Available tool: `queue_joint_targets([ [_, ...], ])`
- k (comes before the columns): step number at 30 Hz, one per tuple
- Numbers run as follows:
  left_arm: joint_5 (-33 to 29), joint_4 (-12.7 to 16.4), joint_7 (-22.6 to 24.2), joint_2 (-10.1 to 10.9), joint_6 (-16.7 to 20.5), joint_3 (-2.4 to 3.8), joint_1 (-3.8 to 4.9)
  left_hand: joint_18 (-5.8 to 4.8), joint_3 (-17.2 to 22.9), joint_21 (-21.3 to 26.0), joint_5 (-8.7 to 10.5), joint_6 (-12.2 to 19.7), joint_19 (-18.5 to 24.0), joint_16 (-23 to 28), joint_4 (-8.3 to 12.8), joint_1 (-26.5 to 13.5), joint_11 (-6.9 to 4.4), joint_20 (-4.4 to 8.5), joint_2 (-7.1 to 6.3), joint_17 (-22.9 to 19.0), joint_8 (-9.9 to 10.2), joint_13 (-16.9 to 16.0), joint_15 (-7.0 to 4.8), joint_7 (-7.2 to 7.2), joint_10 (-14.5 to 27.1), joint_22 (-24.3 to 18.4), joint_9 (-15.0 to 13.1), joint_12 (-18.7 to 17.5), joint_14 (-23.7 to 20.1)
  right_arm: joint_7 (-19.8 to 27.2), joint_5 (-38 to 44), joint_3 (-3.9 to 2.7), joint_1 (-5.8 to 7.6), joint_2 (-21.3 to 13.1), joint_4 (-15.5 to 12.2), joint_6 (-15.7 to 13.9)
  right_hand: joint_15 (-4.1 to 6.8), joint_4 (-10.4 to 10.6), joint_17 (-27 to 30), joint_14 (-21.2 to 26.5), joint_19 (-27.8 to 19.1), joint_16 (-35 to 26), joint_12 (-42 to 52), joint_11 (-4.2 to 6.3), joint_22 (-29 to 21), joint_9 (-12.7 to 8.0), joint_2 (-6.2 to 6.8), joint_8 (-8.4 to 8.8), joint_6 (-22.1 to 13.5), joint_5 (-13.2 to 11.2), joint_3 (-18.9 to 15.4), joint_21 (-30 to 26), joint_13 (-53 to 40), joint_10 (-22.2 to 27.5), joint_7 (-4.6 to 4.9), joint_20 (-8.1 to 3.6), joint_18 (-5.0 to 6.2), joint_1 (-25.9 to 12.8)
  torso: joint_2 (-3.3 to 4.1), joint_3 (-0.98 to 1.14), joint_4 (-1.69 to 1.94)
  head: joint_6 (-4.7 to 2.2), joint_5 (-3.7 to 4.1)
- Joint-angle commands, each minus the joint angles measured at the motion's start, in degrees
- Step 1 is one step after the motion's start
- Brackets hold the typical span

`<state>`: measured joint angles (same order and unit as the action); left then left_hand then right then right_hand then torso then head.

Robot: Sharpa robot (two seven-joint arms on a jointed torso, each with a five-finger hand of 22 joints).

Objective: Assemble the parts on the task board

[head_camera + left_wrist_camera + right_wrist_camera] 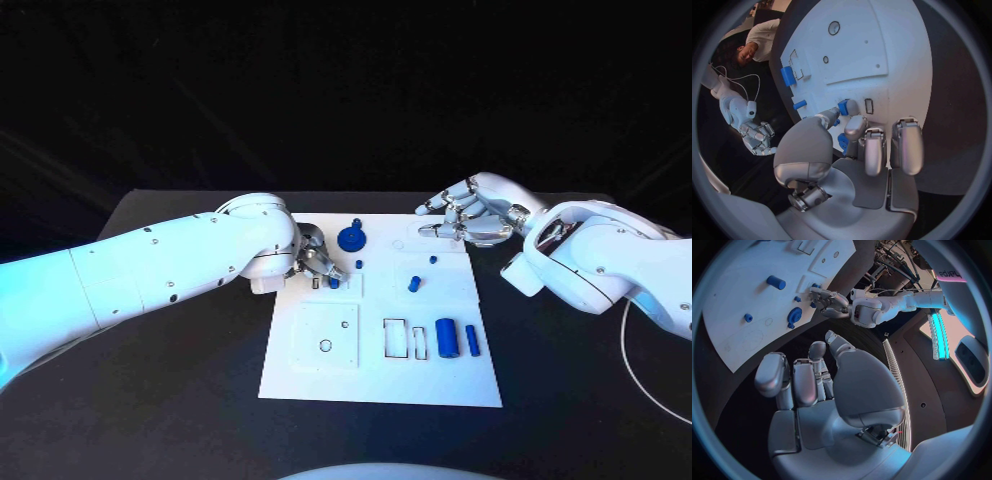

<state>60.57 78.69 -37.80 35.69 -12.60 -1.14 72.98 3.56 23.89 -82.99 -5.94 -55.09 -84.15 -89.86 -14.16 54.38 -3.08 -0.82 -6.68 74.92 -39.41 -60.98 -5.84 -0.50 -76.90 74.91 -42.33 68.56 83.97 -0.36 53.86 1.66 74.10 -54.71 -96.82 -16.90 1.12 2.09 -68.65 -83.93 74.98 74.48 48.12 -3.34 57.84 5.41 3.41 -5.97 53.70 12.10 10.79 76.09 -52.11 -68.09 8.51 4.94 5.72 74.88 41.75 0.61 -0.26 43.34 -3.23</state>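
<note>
— Head view: what holds the parts?
— The left hand (316, 262) pinches a small blue part (333, 283) at the task board (378, 385)'s left edge, likely to seat it.
— Left wrist view?
— Fingertips (831, 117) grip that blue piece.
— Right wrist view?
— The right hand (826, 390) is open and empty beyond the far right corner.

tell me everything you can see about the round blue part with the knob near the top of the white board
The round blue part is a dark blue disc with a raised knob at its middle and a small tab at one edge; it looks like plastic. It sits on the white board near its far edge, left of centre. Nothing touches it: the left hand is beside it at a smaller blue piece, and the right hand hovers apart with its fingers spread.
</note>
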Motion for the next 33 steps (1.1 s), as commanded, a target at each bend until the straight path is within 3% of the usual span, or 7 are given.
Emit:
queue_joint_targets([
  [1, -0.17, 0.37, -0.14, 0.1, -0.83, -0.19, -0.31, -0.99, -1.03, -0.05, 0.39, -0.38, -0.52, -0.14, -0.07, -0.51, 0.04, 0.42, 0.04, 15.08, 0.18, 0.23, -0.26, -0.13, -0.41, 3.53, -0.09, -0.03, 6.03, 0.11, 0.12, -0.01, -0.04, 0.0, 0.01, 0.58, 0.07, 0.06, 0.26, -1.78, -0.53, -0.34, -0.45, 0.05, -0.25, 0.05, -0.03, -0.23, 0.31, 0.2, -0.4, -0.41, 0.38, 0.66, 0.04, -0.1, 0.65, -0.49, 0.02, 0.0, -0.03, -0.05, 0.05],
  [9, -0.16, 2.33, -0.06, 1.61, 0.2, 0.2, -0.31, -0.96, -5.95, 0.13, 0.43, -0.62, -0.48, -0.14, -1.24, -0.59, -0.07, 0.51, -0.47, 15.08, 0.34, 0.44, -0.33, -0.03, -0.52, 3.42, -0.18, -0.27, 6.03, 0.14, 0.09, 0.0, -0.04, -0.04, 0.21, 0.68, 0.07, 0.1, 0.55, -1.69, -0.68, -0.59, -0.77, 0.05, -0.52, 0.05, -0.04, -0.23, 0.27, 0.21, -0.45, -0.56, 0.67, 0.87, 0.04, -0.09, 0.7, -0.54, 0.01, -0.01, -0.01, -0.03, 0.2],
  [15, -0.69, 4.57, 0.08, 3.59, 2.05, 1.57, 0.27, -0.67, -9.02, 1.03, 0.22, 0.76, 0.11, -0.14, -1.96, 0.18, 0.21, 0.48, -0.09, 15.08, 1.14, 3.3, -0.19, -0.45, 1.07, 2.13, -0.03, -2.5, 6.03, 0.09, 0.08, 0.01, -0.05, -0.13, 0.4, 0.73, 0.07, 0.1, 0.55, -1.69, -0.68, -0.59, -0.77, 0.05, -0.52, 0.05, -0.04, -0.23, 0.27, 0.21, -0.45, -0.56, 0.67, 0.87, 0.04, -0.09, 0.7, -0.54, -0.05, 0.03, 0.07, -0.03, 0.2],
  [19, -1.75, 5.85, 0.17, 4.93, 2.61, 2.8, 1.04, -0.45, -11.12, 1.84, 0.09, 2.89, 0.63, -0.14, -2.08, 1.67, 1.1, -0.06, 0.57, 15.08, 3.55, 5.84, 0.47, -1.51, 2.72, 1.04, 1.55, -4.42, 6.03, 0.06, 0.05, 0.02, -0.05, -0.12, 0.62, 0.72, 0.07, 0.13, 0.62, -1.66, -0.72, -0.66, -0.83, 0.05, -0.58, 0.04, -0.04, -0.23, 0.26, 0.21, -0.49, -0.6, 0.73, 0.93, 0.04, -0.09, 0.71, -0.58, -0.07, 0.03, 0.02, -0.18, 0.15],
  [22, -2.2, 6.0, 0.18, 5.57, 1.63, 3.42, 2.16, -0.24, -12.55, 2.54, 0.02, 3.78, 1.1, -0.14, -2.15, 2.73, 1.68, -0.52, 0.89, 15.08, 5.17, 7.51, 0.98, -2.21, 3.87, 0.1, 2.91, -5.66, 6.03, 0.06, -0.01, 0.04, -0.05, -0.04, 0.8, 0.73, 0.07, 0.14, 0.63, -1.66, -0.73, -0.68, -0.85, 0.05, -0.59, 0.04, -0.04, -0.23, 0.25, 0.21, -0.49, -0.61, 0.74, 0.94, 0.04, -0.09, 0.71, -0.58, 0.0, 0.02, -0.03, -0.28, 0.12],
  [27, -2.29, 2.93, 0.32, 4.97, -0.81, 3.78, 3.94, 0.17, -14.29, 3.92, -0.06, 4.49, 2.02, -0.14, -2.07, 4.87, 2.43, -1.2, 1.52, 15.08, 7.1, 9.95, 1.62, -3.04, 5.61, -1.74, 4.87, -7.45, 6.03, 0.06, -0.07, 0.09, -0.05, 0.1, 1.01, 0.78, 0.07, 0.14, 0.63, -1.66, -0.73, -0.68, -0.85, 0.05, -0.59, 0.04, -0.04, -0.23, 0.25, 0.21, -0.49, -0.61, 0.74, 0.94, 0.04, -0.09, 0.71, -0.58, 0.01, 0.04, 0.05, -0.41, 0.13],
  [33, -1.98, -5.16, 0.88, 1.58, -3.41, 3.81, 5.25, 0.44, -15.43, 4.84, -0.12, 4.78, 2.6, -0.14, -2.15, 6.67, 2.91, -1.61, 2.25, 15.08, 8.35, 12.3, 2.06, -3.54, 7.16, -2.87, 6.43, -9.16, 6.03, 0.06, -0.1, 0.13, -0.06, 0.29, 1.25, 0.78, 0.07, 0.14, 0.63, -1.66, -0.73, -0.68, -0.85, 0.05, -0.59, 0.04, -0.04, -0.23, 0.25, 0.21, -0.49, -0.61, 0.74, 0.94, 0.04, -0.09, 0.71, -0.58, 0.02, 0.02, -0.03, -0.77, 0.15],
])
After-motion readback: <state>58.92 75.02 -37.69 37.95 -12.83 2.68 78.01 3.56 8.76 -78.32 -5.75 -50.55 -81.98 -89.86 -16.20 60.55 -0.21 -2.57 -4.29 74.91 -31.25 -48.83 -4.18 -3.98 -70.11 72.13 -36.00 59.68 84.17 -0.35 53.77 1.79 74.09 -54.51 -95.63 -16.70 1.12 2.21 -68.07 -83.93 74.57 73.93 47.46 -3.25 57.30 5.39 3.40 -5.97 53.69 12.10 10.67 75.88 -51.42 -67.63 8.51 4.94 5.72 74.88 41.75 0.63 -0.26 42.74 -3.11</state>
